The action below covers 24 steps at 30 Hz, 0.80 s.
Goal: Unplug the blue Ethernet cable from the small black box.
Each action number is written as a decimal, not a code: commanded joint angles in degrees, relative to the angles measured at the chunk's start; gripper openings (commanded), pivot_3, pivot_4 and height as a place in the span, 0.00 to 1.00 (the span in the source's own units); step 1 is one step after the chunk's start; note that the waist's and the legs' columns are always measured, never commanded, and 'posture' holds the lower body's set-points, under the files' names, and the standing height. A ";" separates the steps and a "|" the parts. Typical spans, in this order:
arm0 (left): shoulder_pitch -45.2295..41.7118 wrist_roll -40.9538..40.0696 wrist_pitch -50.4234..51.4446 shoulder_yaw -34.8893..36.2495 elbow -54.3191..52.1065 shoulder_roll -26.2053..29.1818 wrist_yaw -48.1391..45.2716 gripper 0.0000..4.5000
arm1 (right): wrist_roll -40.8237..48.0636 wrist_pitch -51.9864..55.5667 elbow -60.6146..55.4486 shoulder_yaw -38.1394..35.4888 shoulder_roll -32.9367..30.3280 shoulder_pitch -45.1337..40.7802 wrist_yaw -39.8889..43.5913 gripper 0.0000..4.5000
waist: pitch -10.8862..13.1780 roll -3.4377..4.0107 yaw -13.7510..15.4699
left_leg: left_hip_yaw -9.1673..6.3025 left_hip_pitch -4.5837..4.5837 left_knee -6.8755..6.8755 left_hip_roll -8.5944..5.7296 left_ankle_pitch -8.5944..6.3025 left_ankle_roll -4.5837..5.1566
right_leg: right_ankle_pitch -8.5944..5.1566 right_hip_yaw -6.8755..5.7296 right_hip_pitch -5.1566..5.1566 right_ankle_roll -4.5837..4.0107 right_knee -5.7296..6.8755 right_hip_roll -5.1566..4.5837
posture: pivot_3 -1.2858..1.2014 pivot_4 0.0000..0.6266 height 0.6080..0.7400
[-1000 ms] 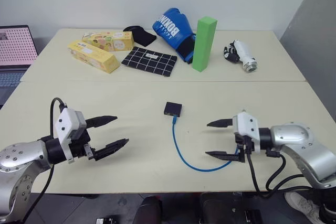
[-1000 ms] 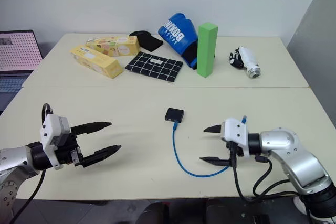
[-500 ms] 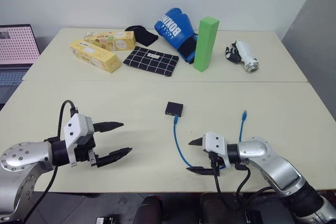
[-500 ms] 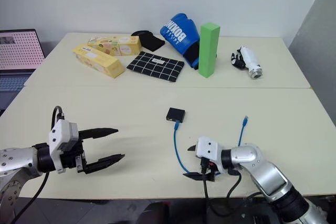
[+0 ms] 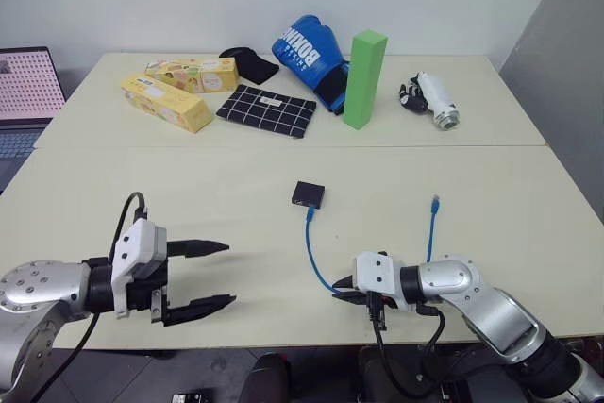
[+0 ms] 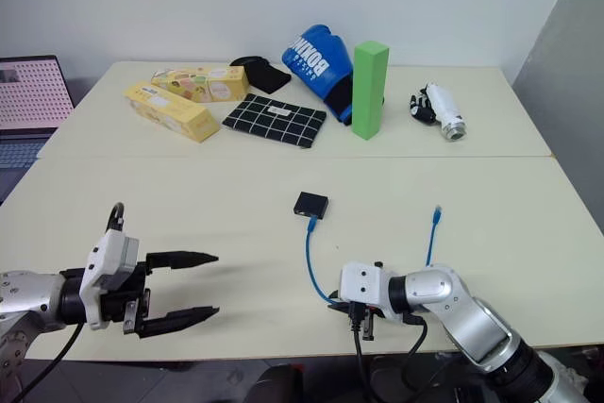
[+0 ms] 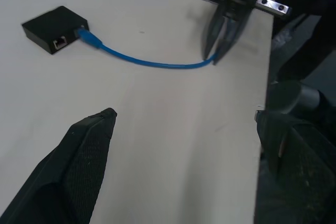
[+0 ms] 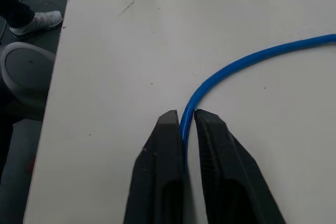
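1. Risk one: the right gripper (image 8: 182,121) is clamped on the blue Ethernet cable (image 5: 312,257) at its near bend, well away from the plug. A pull from there would likely drag the small black box (image 5: 309,194) across the table (image 5: 236,186) instead of freeing the plug, since nothing pins the box.
2. Risk two: the cord is thin and smooth, so it may slip through the narrow black fingers (image 8: 163,150) under tension.
3. Risk three: the left gripper (image 5: 210,276) hangs released at the near left, well apart from the box, so it gives no bracing yet.
4. Materials: the box is matte black, flat and square, at mid-table, with the cable plugged into its near side.
5. Cable shape: it curves toward the near edge, then runs back to a free plug lying to the right.
6. Surface: the pale tabletop looks smooth and slick.
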 commanded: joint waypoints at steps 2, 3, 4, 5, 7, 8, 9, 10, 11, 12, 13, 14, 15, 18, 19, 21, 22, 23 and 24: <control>1.78 3.36 -5.24 1.19 1.67 1.34 -2.77 1.00 | -2.32 1.59 1.86 -1.84 -1.97 -1.19 -0.79 0.01 | 0.00 0.00 0.03 | 0.01 0.00 0.00 0.00 0.00 0.00 | 0.00 0.00 0.01 0.00 0.00 0.01 | 0.52 0.24 1.00; 1.39 3.18 -5.22 0.95 1.80 0.99 -2.36 1.00 | -2.13 1.37 2.07 -2.70 -2.86 -1.45 -0.35 0.01 | 0.00 0.00 0.14 | 0.01 0.00 0.00 0.00 0.00 0.00 | 0.00 0.00 0.01 0.00 -0.01 0.01 | 0.52 0.24 1.00; 0.82 3.16 -5.28 0.55 2.00 0.70 -2.05 1.00 | -1.99 1.07 2.50 -3.52 -3.67 -1.78 0.00 0.01 | 0.00 0.00 0.23 | -0.01 0.00 0.01 0.00 0.00 0.00 | 0.00 -0.03 0.02 0.00 -0.01 0.01 | 0.52 0.24 1.00; -0.04 2.98 -5.22 0.10 2.10 0.21 -1.44 1.00 | -1.64 0.55 3.21 -4.79 -4.92 -2.09 0.59 0.01 | 0.00 0.00 0.28 | -0.02 -0.01 0.02 0.00 0.00 0.00 | 0.00 -0.04 0.04 0.00 -0.01 0.01 | 0.52 0.24 1.00; -1.53 2.14 -4.49 -0.45 2.11 -0.48 -0.43 1.00 | -1.09 -0.67 4.83 -6.83 -7.22 -2.50 1.51 0.01 | 0.00 0.00 0.45 | -0.03 -0.01 0.03 0.00 0.00 0.00 | 0.00 -0.05 0.10 0.02 -0.03 -0.03 | 0.52 0.24 1.00; -2.63 1.49 -3.73 -0.77 1.87 -0.80 0.23 1.00 | -0.61 -2.25 6.81 -9.20 -9.94 -2.28 2.56 0.01 | 0.00 -0.01 0.52 | -0.04 0.00 0.04 -0.02 0.00 0.00 | 0.02 -0.07 0.17 0.05 -0.08 -0.08 | 0.52 0.24 1.00; -3.55 1.19 -3.24 -1.11 1.75 -1.04 0.72 1.00 | -0.36 -4.17 8.85 -11.41 -12.65 -1.87 3.63 0.01 | 0.00 0.01 0.69 | -0.06 0.00 0.05 -0.03 0.00 0.01 | 0.03 -0.09 0.23 0.08 -0.15 -0.09 | 0.52 0.24 1.00; -4.17 1.06 -2.92 -1.36 1.68 -1.18 1.03 1.00 | -0.09 -5.69 10.32 -12.85 -14.52 -1.57 4.35 0.01 | 0.01 0.01 0.77 | -0.06 -0.01 0.06 -0.06 0.00 0.01 | 0.06 -0.10 0.27 0.13 -0.25 -0.12 | 0.52 0.24 1.00; -4.64 1.38 -2.99 -1.78 1.91 -1.36 1.24 1.00 | 0.07 -7.89 12.07 -14.39 -17.30 -0.70 5.66 0.01 | 0.00 0.00 0.81 | -0.04 -0.01 0.04 -0.06 0.00 0.02 | 0.09 -0.09 0.30 0.18 -0.37 -0.12 | 0.52 0.24 1.00; -4.85 1.72 -3.16 -2.06 2.12 -1.48 1.26 1.00 | 0.07 -9.93 13.47 -15.46 -19.39 0.13 6.64 0.01 | 0.00 0.00 0.89 | -0.02 -0.02 0.05 -0.06 -0.02 0.04 | 0.12 -0.09 0.33 0.22 -0.44 -0.12 | 0.52 0.24 1.00; -4.98 1.87 -3.26 -2.31 2.27 -1.54 1.19 1.00 | 0.09 -11.90 14.79 -16.54 -21.39 1.07 7.58 0.01 | 0.00 0.00 0.90 | 0.02 -0.03 0.05 -0.08 -0.06 0.12 | 0.12 -0.08 0.33 0.23 -0.48 -0.14 | 0.52 0.24 1.00; -5.53 1.72 -2.80 -2.89 1.96 -1.59 1.45 1.00 | 0.35 -13.27 15.94 -17.97 -23.50 2.32 8.60 0.01 | 0.00 0.00 0.90 | 0.07 -0.02 0.05 -0.07 -0.10 0.18 | 0.13 -0.07 0.32 0.24 -0.48 -0.15 | 0.52 0.24 1.00; -5.92 1.36 -2.28 -3.31 1.62 -1.58 1.57 1.00 | 0.65 -14.14 16.56 -19.03 -24.77 3.26 9.28 0.01 | 0.00 0.00 0.89 | 0.07 -0.03 0.05 -0.07 -0.11 0.20 | 0.13 -0.05 0.33 0.24 -0.48 -0.15 | 0.52 0.24 1.00; -6.72 1.04 -1.48 -4.02 1.16 -1.61 1.82 1.00 | 1.47 -14.66 16.46 -20.39 -25.69 4.64 10.55 0.01 | 0.00 0.00 0.77 | 0.07 -0.03 0.03 -0.03 -0.13 0.24 | 0.12 -0.02 0.31 0.22 -0.48 -0.13 | 0.52 0.24 1.00; -7.13 1.03 -1.32 -4.31 1.19 -1.66 1.90 1.00 | 1.58 -14.73 16.43 -20.42 -25.49 4.67 10.92 0.01 | 0.00 0.00 0.65 | 0.06 -0.03 0.03 -0.03 -0.13 0.24 | 0.12 -0.01 0.31 0.22 -0.48 -0.13 | 0.52 0.24 1.00; -7.96 1.08 -1.21 -4.95 1.31 -1.74 2.11 1.00 | 1.47 -14.57 16.77 -20.41 -24.21 3.98 10.29 0.05 | 0.00 0.01 0.48 | 0.06 -0.02 0.03 0.00 -0.13 0.24 | 0.12 -0.01 0.31 0.22 -0.47 -0.13 | 0.52 0.24 1.00; -8.31 0.97 -1.07 -5.19 1.28 -1.77 2.23 1.00 | 1.85 -14.11 16.62 -20.42 -23.54 3.61 10.27 0.08 | 0.00 0.00 0.45 | 0.06 -0.01 0.04 -0.01 -0.13 0.24 | 0.12 -0.01 0.32 0.22 -0.45 -0.13 | 0.52 0.24 1.00; -8.58 0.80 -0.90 -5.29 1.19 -1.84 2.38 1.00 | 2.47 -13.01 16.26 -20.66 -22.83 3.29 10.09 0.12 | 0.00 0.00 0.37 | 0.05 -0.01 0.05 -0.01 -0.13 0.24 | 0.12 -0.02 0.32 0.22 -0.45 -0.12 | 0.52 0.24 1.00; -8.79 0.54 -0.65 -5.27 1.11 -1.93 2.58 1.00 | 3.02 -11.71 15.77 -20.99 -22.06 2.92 9.70 0.14 | 0.00 0.00 0.30 | 0.05 -0.01 0.05 -0.01 -0.13 0.24 | 0.12 -0.01 0.32 0.22 -0.45 -0.11 | 0.52 0.24 1.00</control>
